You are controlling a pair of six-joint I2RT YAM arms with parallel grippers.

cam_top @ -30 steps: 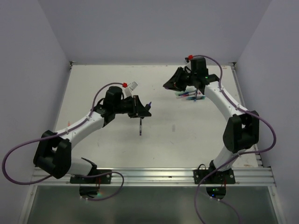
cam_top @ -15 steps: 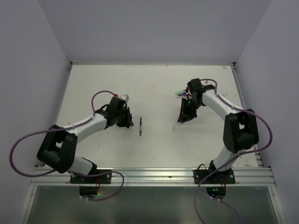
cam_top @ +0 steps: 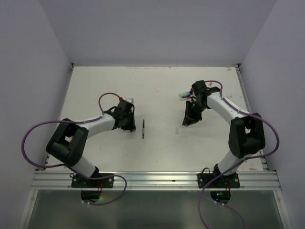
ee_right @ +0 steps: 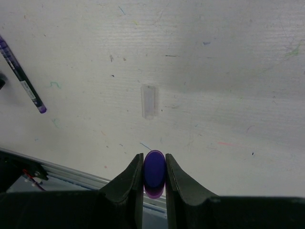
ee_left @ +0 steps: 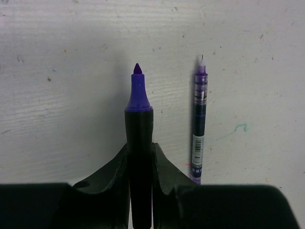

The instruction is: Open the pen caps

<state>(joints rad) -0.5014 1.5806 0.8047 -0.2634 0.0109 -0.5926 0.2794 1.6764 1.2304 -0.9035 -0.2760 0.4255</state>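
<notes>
My left gripper [ee_left: 139,148] is shut on a black marker [ee_left: 139,129] whose purple tip is bare and points away over the table. A thin purple pen [ee_left: 198,124], also uncapped, lies on the table just right of it; in the top view this pen [cam_top: 143,129] lies right of the left gripper [cam_top: 127,121]. My right gripper [ee_right: 154,160] is shut on a purple pen cap [ee_right: 154,172], held low over the table. A flat whitish clear piece, like tape, lies on the table ahead of it. The right gripper [cam_top: 190,117] sits right of centre.
A few more pens [cam_top: 183,95] lie at the back right, partly hidden behind the right arm. The thin purple pen also shows at the far left of the right wrist view [ee_right: 21,76]. A metal rail [cam_top: 152,179] runs along the table's near edge.
The left gripper has drawn back left and down, away from the centre. The right gripper has swung from left of the pens at the back toward the near edge and down. The last half second shows little movement.
</notes>
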